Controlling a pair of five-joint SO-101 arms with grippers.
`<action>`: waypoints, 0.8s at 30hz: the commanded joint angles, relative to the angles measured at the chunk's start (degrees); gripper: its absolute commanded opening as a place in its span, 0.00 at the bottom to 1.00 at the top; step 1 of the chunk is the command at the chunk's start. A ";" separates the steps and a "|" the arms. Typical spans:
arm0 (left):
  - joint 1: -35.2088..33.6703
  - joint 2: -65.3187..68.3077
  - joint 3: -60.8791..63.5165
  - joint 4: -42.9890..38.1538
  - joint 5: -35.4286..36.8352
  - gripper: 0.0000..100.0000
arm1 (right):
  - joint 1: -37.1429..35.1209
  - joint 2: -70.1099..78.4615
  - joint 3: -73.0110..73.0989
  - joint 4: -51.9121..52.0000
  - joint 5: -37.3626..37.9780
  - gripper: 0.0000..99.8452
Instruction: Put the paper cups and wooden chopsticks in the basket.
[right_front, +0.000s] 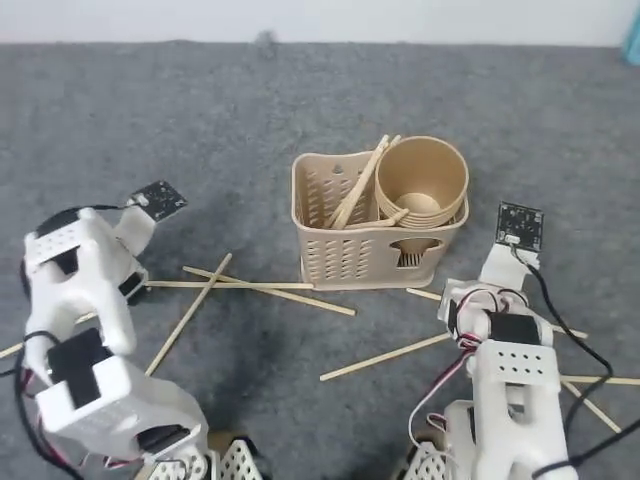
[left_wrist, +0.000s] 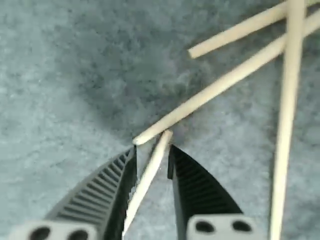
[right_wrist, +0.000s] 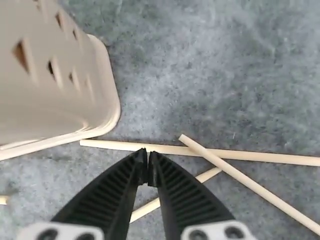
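The beige basket (right_front: 345, 250) stands mid-table with stacked paper cups (right_front: 420, 180) and a few chopsticks (right_front: 360, 185) inside. More wooden chopsticks lie on the grey carpet. My left arm (right_front: 80, 265) is at the left, over the crossed sticks (right_front: 190, 310). In the left wrist view my left gripper (left_wrist: 151, 149) is open, low over the carpet, with the end of one chopstick (left_wrist: 147, 177) between its fingers and leaning on one of them. My right gripper (right_wrist: 148, 154) is shut on nothing, tips just above a chopstick (right_wrist: 225, 153) lying beside the basket's corner (right_wrist: 50, 75).
Loose chopsticks lie in front of the basket (right_front: 250, 286), before the right arm (right_front: 385, 357) and at the far right (right_front: 585, 380). Another stick (right_wrist: 250, 182) crosses the one under the right gripper. The right arm (right_front: 505, 345) stands close to the basket's front right.
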 joint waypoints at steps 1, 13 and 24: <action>0.79 -0.35 1.63 -0.88 -2.20 0.10 | -0.22 0.40 -0.26 -1.10 -0.26 0.03; 0.88 -0.35 8.22 -8.26 -2.90 0.09 | -0.22 0.40 -0.26 -0.92 -0.26 0.03; -0.97 -1.14 -0.66 5.36 -2.90 0.01 | -0.22 0.31 -0.26 -0.84 -0.26 0.03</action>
